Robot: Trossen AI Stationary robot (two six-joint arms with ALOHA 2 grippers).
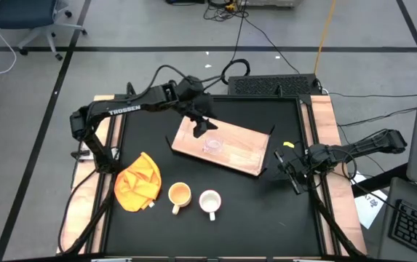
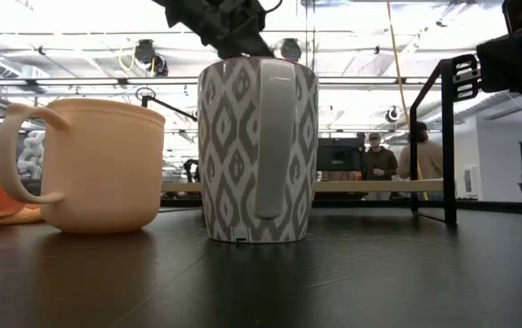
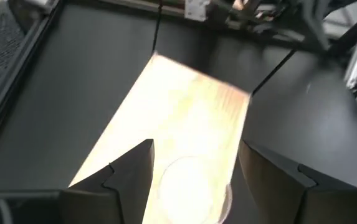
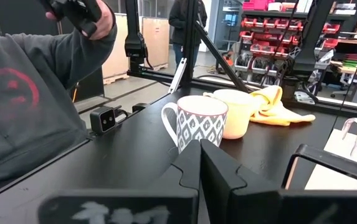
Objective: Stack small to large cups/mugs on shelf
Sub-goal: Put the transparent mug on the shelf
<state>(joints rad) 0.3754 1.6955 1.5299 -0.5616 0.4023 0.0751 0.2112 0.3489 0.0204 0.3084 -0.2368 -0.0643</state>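
The light-wood shelf point(image 1: 237, 153) lies aslant at the table's middle, and the tiny clear glass cup point(image 1: 214, 144) stands upright on it. My left gripper point(image 1: 207, 127) hangs open above the shelf's far left part, just short of the cup. In the left wrist view the cup point(image 3: 190, 193) shows between the two fingers with nothing pinched. The yellow-orange mug point(image 1: 179, 195) and the white patterned mug point(image 1: 209, 201) stand side by side on the black table near its front edge. My right gripper point(image 1: 293, 173) rests shut at the table's right edge, pointing level at the mugs point(image 4: 202, 121).
An orange-yellow cloth point(image 1: 139, 180) lies bunched to the left of the yellow-orange mug. A black keyboard-like unit point(image 1: 273, 86) sits beyond the table's far edge. A person's grey sleeve point(image 4: 35, 74) shows beside the table in the right wrist view.
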